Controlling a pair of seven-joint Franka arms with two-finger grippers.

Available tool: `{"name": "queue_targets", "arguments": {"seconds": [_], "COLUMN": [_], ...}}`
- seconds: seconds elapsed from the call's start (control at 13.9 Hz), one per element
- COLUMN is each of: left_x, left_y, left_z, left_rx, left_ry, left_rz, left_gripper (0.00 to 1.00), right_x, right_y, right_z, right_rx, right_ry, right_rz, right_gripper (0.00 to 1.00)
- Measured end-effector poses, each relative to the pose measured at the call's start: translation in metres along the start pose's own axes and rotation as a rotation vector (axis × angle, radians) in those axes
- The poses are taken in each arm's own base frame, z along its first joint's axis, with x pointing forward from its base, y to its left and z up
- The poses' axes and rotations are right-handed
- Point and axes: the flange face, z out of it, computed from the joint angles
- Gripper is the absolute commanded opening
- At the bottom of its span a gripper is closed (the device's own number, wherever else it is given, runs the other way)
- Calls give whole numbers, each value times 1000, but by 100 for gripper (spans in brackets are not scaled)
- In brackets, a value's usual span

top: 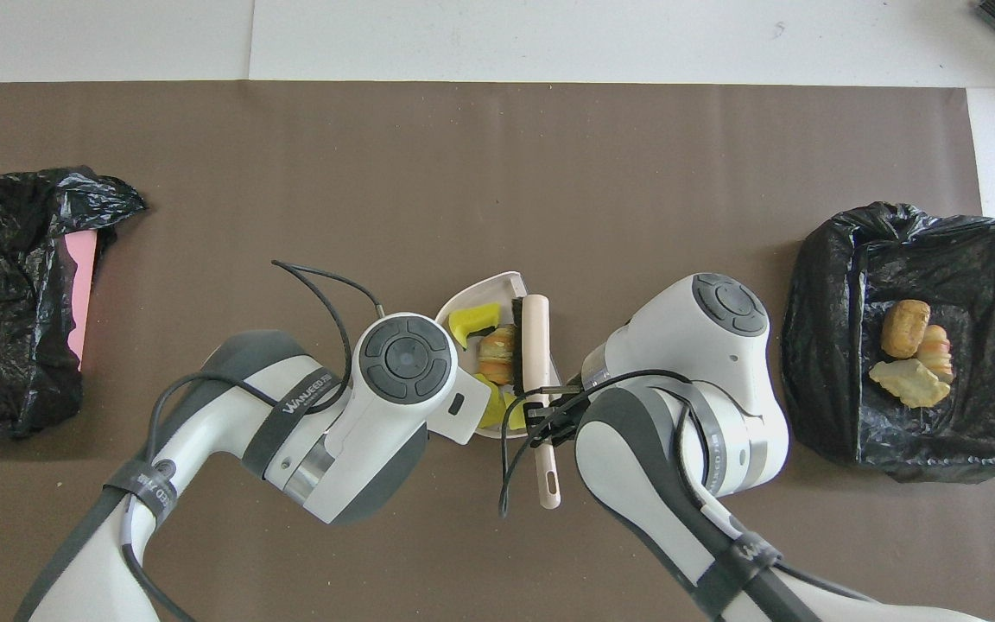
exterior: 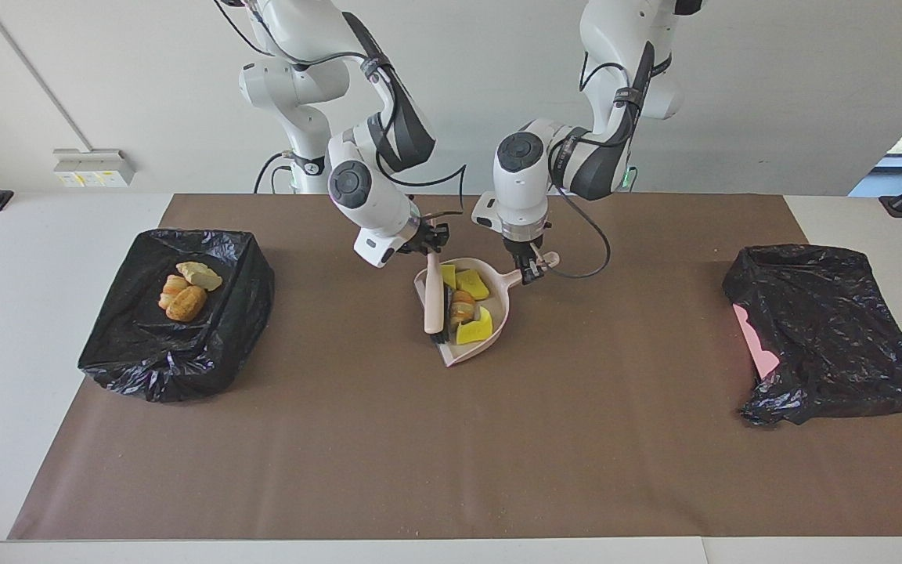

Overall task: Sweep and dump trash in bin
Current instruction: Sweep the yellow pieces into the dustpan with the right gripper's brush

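In the facing view, the pale pink dustpan [exterior: 490, 329] is sitting at the middle of the desk [exterior: 451, 439], on its brown cover and somewhat toward the edge where the robots stand. It is carrying trash: yellow sponge chunks [exterior: 472, 283] and a golden-brown bread lump [exterior: 463, 306]. The left pincer [exterior: 532, 269] is reaching down and clamping the dustpan's handle [exterior: 533, 266], while the right pincer [exterior: 429, 243] is gripping the brush [exterior: 434, 301], which is lying along the pan's side toward the right arm's end of the desk, its dark bristles touching the scraps. A bin lined with a black bag [exterior: 177, 313] is standing near the desk's edge at the right arm's end, with more bread lumps [exterior: 187, 294] resting inside it. A second black bag [exterior: 831, 345], showing a pink patch [exterior: 756, 341], is lying near the edge at the left arm's end. In the overhead view, the dustpan [top: 484, 294] is mostly showing between the two arms' wrists, the brush [top: 536, 345] is lying across it with its handle pointing toward the robots, and a yellow chunk [top: 472, 320] and a bread lump [top: 497, 350] are showing beside the bristles. The lined bin [top: 826, 345] is holding its bread lumps [top: 912, 350], and the other bag [top: 5, 294] is sitting at the left arm's edge of the desk.
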Motion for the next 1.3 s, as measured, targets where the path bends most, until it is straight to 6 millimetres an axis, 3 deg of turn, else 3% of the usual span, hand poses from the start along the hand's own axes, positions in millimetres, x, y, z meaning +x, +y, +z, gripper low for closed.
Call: {"name": "queue_targets", "arguments": {"seconds": [0.14, 0.36, 0.65, 0.79, 0.94, 1.01, 1.15, 1.3], "left_x": [-2, -9, -27, -47, -82, -108, -174, -238], "left_y": [-3, -11, -30, -45, -66, -80, -104, -124], "left_z": [0, 0, -6, -21, -45, -60, -89, -105], "left_rx": [0, -1, 3, 2, 5, 7, 5, 13], "left_ry": [0, 0, 12, 15, 28, 38, 54, 68], "left_rz": [13, 45, 70, 74, 89, 106, 140, 155], "left_gripper": [0, 0, 0, 0, 0, 0, 0, 0], "right_x": [3, -2, -46, -75, -100, -112, -130, -134], "right_y": [2, 2, -9, -19, -38, -49, -56, -54], "right_z": [-11, -44, -101, -119, -110, -99, -74, -44], "right_rx": [11, -108, -264, -301, -325, -341, -376, -388], "right_ry": [-9, -8, 52, 67, 74, 72, 45, 22], "right_rz": [-20, -49, 31, 96, 142, 144, 131, 116], "right_gripper": [0, 0, 0, 0, 0, 0, 0, 0]}}
